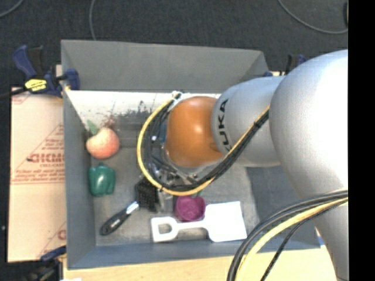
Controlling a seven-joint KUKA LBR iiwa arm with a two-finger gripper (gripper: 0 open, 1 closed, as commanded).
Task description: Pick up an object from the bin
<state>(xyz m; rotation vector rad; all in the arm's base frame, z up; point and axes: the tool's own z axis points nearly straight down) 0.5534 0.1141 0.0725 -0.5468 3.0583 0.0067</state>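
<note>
**Grey bin (158,63): gripper low, front-centre**

Gripper (154,185) sits under the orange wrist cover (190,130). Can't tell whether it's open or closed.
Black-handled tool (117,218) lies just below-left, its long axis diagonal and its upper end toward the gripper.
Purple cup (189,208) is just below-right.
The tool looks the likelier target.

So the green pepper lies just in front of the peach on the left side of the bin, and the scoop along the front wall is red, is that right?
Not quite: the scoop along the front wall is white, not red, as the camera view shows. The rest holds: the green pepper lies just in front of the peach on the left side of the bin.
</note>
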